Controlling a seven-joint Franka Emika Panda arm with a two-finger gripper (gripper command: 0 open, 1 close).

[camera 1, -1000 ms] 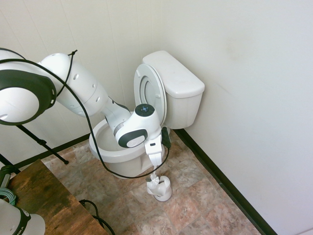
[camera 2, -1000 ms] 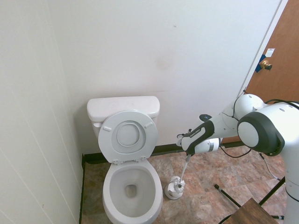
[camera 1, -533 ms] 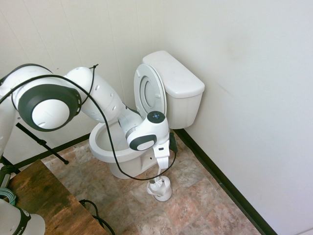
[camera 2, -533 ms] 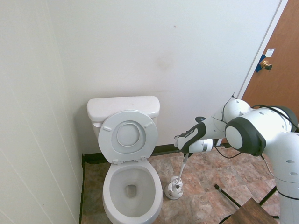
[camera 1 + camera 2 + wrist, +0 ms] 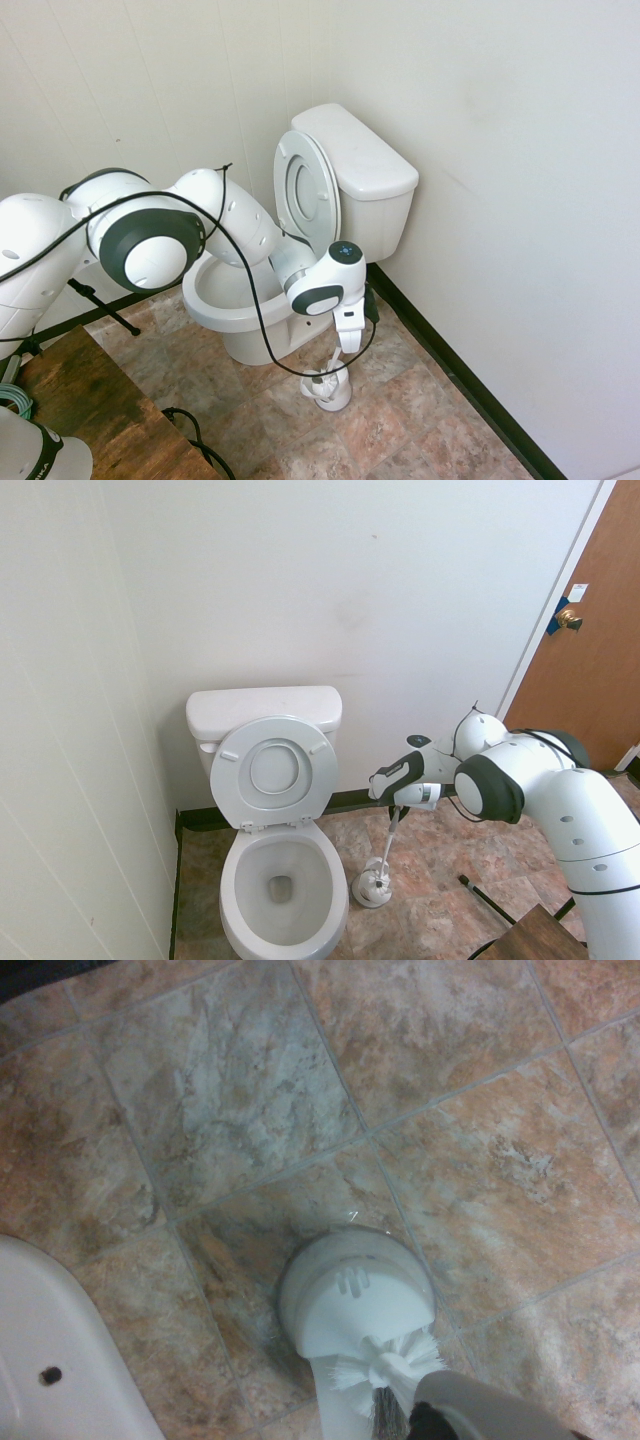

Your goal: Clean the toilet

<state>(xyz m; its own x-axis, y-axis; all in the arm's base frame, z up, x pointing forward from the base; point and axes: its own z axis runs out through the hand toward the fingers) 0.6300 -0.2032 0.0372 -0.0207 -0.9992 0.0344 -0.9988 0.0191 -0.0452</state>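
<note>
A small household bathroom: a white ceramic toilet (image 5: 268,810) with its lid raised stands against plain white walls (image 5: 300,580). Mottled stone-look floor tiles (image 5: 450,1060), a dark baseboard (image 5: 455,375), a brush holder (image 5: 372,888) and a brown door (image 5: 590,650) complete the room.

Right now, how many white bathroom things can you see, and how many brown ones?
White: 3 (toilet, brush holder, toilet brush held by the gripper)
Brown: 2 (door, wooden table)
Total: 5
</note>
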